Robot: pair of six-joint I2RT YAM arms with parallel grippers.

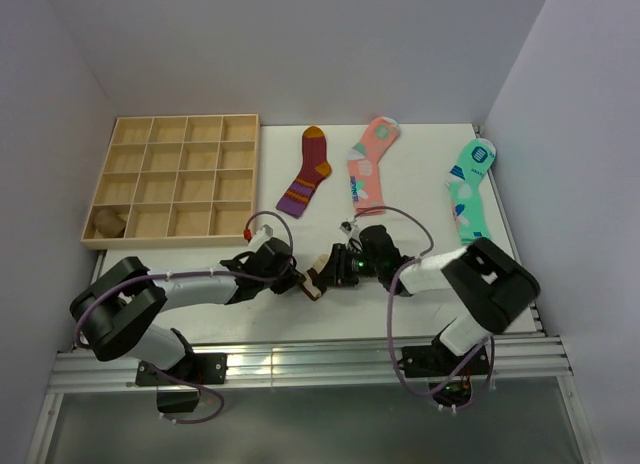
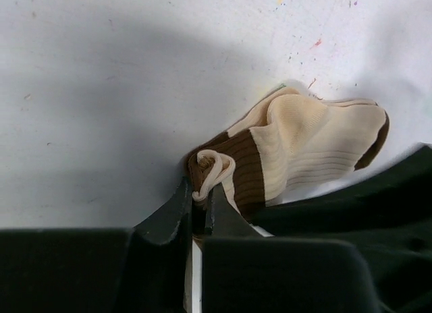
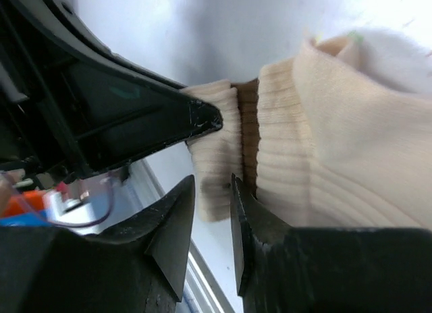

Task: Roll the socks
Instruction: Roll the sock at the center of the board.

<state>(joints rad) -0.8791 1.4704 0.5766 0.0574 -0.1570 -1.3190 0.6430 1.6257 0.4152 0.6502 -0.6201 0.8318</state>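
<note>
Meeting over a single beige sock point(image 1: 318, 280), two robot arms work just off the near right corner of the wooden tray point(image 1: 238, 124), toward the near edge of the table point(image 1: 420, 304). The left gripper point(image 2: 199, 195) has its jaws pressed almost together on the coiled cuff end, where the dark brown band has begun to curl into a small roll. The right gripper point(image 3: 211, 183) stands with its jaws nearly together and a fold of ribbed cuff showing between them; whether they actually bear on the fabric cannot be told.

From the left gripper, the unrolled body of the sock runs away and to its right, heel and dark toe pointing farther from the tray, so the long axis lies roughly along the line between the two grippers. Both are at the cuff, with the left gripper on the roll itself. Rolling onward would likely mean turning that coil toward the toe.

A second earth-toned sock cannot be made out here. A brownish lump point(image 1: 107, 222) sits in the tray's near left compartment, too small to identify. Three patterned socks point(image 1: 370, 164) lie to the right of the tray.
</note>
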